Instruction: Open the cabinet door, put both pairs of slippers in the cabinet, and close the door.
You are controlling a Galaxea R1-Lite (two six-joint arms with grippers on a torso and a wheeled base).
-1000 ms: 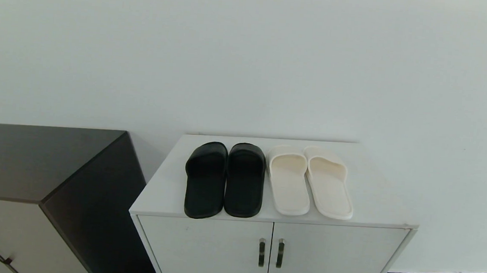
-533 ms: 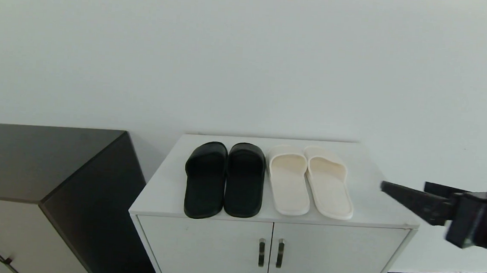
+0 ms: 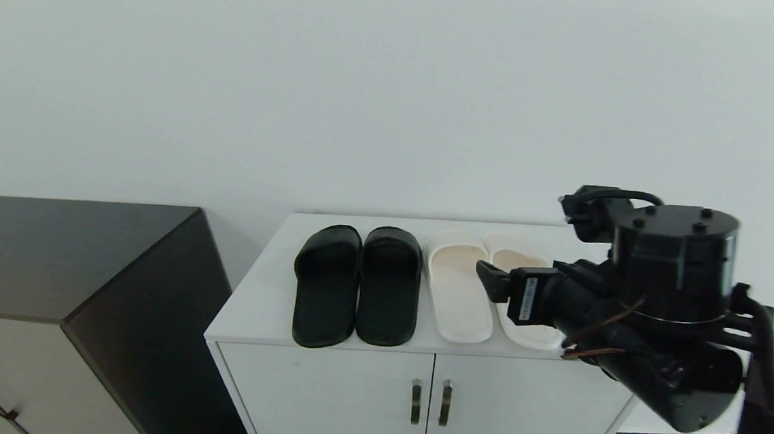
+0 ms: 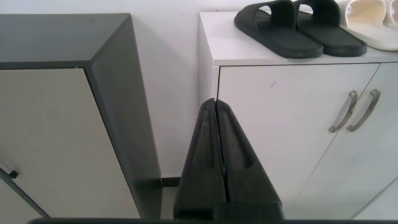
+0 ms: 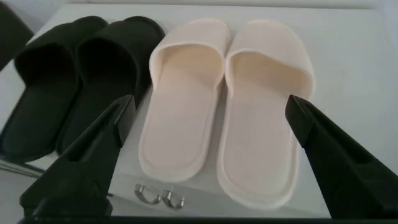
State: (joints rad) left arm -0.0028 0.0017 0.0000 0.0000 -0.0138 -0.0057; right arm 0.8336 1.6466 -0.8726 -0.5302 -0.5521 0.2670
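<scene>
Cream slippers [image 3: 458, 297] on cabinet [image 3: 258, 307] top: likely light, soft foam, best pinched across strap [image 5: 186, 43]; right gripper [image 5: 210, 106] spread wide above cabinet, left gripper [image 4: 215, 104] closed before it.

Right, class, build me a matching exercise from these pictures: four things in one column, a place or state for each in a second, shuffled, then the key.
Things
1 black slippers
2 cabinet doors
3 left gripper
4 right gripper

Places and states
A open, near the cream slippers
B closed, handles side by side
C on the cabinet top, left of the cream slippers
D fingers pressed together, holding nothing

Pairs: 1-C, 2-B, 3-D, 4-A
</scene>
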